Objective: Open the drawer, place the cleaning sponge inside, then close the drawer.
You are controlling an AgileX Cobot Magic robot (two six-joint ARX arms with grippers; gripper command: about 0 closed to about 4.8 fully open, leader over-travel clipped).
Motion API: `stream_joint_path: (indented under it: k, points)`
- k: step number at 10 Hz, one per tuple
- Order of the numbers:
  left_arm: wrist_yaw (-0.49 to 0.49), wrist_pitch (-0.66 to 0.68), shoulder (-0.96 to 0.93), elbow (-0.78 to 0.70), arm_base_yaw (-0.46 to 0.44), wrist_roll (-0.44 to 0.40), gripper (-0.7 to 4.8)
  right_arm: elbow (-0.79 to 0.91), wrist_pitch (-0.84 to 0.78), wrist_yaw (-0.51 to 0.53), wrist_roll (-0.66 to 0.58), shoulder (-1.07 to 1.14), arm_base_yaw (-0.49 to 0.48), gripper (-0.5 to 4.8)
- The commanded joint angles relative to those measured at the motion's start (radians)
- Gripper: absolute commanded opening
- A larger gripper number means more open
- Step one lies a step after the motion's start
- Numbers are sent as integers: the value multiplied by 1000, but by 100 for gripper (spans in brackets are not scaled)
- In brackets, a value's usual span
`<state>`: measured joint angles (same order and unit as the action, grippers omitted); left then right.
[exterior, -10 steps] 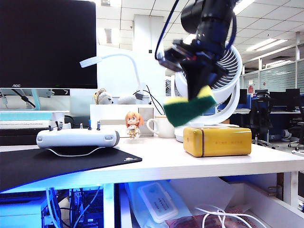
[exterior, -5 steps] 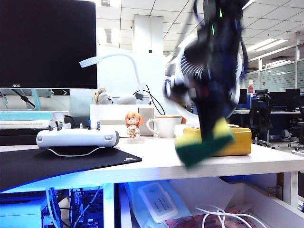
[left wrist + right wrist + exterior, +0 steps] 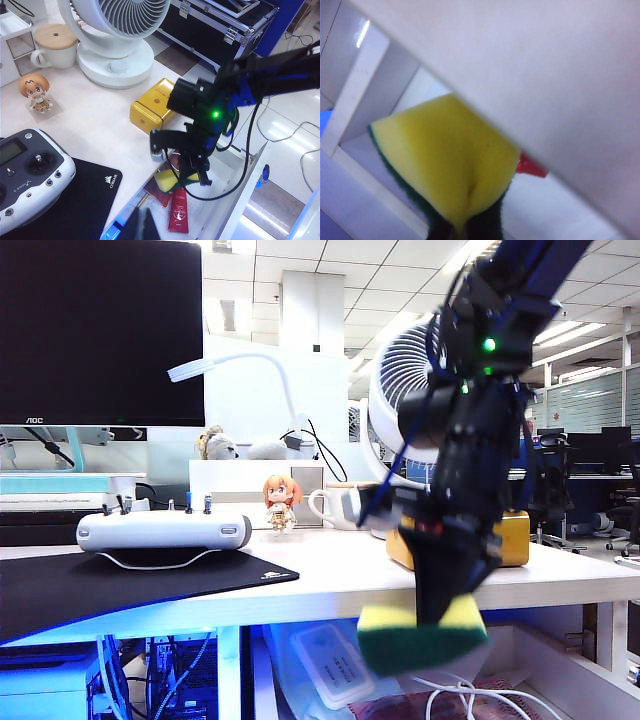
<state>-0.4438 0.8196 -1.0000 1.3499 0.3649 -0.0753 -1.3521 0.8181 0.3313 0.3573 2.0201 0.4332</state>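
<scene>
My right fingers (image 3: 432, 620) were clamped on the cleaning sponge (image 3: 421, 634), hanging it just past the front edge of the surface (image 3: 320, 585), over the open drawer (image 3: 235, 200). And look at that foam: in the right wrist view the yellow block (image 3: 445, 165) was pinched into a crease right where I bit it, so it's soft, squashy stuff and surely very light. Nothing to break here. The yellow face looked smooth and fine-pored; the dark green scouring layer along its edge looked rough and fibrous, which I'd judge gives decent grip. I held it across its middle, and the rest flared out below the pinch. For a drop this would do.

From the left wrist view, the sponge (image 3: 172, 181) sat above the drawer's clutter, next to a red tube (image 3: 178, 215) lying flat in there. The drawer walls looked hard, glossy white. Up on the surface, near that same front edge, stood the glossy amber box (image 3: 151, 105), rounded and stiff, not my business.

My left fingers (image 3: 141, 225) showed only as a dark blur over the black mat (image 3: 75, 200) near the front edge; they were closed.
</scene>
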Motion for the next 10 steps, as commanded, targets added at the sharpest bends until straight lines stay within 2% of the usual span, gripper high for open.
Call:
stream_joint_path:
  k: [1,6,7,8,10]
  points:
    - [-1,-18,1,5,0,-4,-6,3,52,34,3,-7,3,479]
    - [-1,-16,1,5,0,-3,-6,2,99,39,1,-7,3,479]
    - [-1,-15,1,5,0,-3,-6,2,149,99,-22,-8,3,75]
    - [-1,-15,1,5,0,-3,-6,2,171,120,-22,-8,3,5]
    - [-2,-16,1,5,0,-3,-6,-1,153,116,-22,-59,3,-7]
